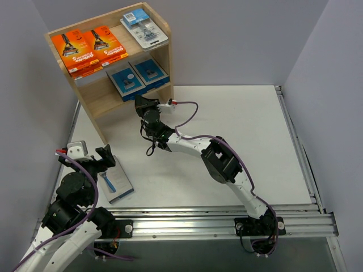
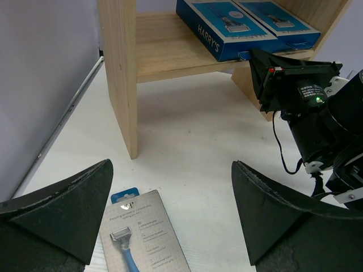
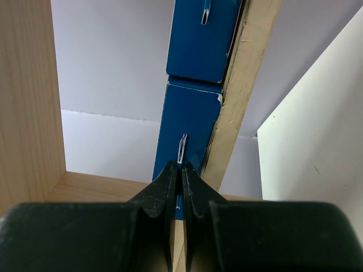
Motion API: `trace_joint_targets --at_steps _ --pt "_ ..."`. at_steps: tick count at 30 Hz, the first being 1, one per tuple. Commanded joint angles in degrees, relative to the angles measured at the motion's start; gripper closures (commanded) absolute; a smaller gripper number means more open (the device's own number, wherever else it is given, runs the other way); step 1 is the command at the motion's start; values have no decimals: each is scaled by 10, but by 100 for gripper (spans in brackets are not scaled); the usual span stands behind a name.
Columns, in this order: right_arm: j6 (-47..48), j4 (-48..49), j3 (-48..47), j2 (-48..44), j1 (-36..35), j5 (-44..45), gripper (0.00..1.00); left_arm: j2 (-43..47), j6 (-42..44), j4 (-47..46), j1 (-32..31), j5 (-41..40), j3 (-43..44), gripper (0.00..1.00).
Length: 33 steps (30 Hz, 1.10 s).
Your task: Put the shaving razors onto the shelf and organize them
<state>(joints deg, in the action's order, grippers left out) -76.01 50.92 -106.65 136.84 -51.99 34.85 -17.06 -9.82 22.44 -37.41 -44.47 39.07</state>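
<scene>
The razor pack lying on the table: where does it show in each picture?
Top view: razor pack, lower left.
Left wrist: bottom edge, left of centre.
Right wrist: not in it.
Shared landmark: blue boxes on the shelf.

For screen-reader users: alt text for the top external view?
Wooden shelf holds orange boxes and a blister pack on top, two blue boxes below. The shut right gripper points at those; the open left gripper hovers over a grey pack.

White table (image 1: 238, 113), wooden shelf (image 1: 97, 95) and one grey razor pack (image 1: 118, 184) on it
</scene>
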Motion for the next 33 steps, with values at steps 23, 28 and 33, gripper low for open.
trace_joint_targets --at_steps 23,28,33 --pt "34 31 39 -43 7 19 49 -25 1 -10 -1 18 14 6" --pt "37 35 63 -65 7 19 31 -27 2 -8 -2 8 16 6" --pt "79 38 107 -99 3 26 23 -27 -4 0 -2 3 21 6"
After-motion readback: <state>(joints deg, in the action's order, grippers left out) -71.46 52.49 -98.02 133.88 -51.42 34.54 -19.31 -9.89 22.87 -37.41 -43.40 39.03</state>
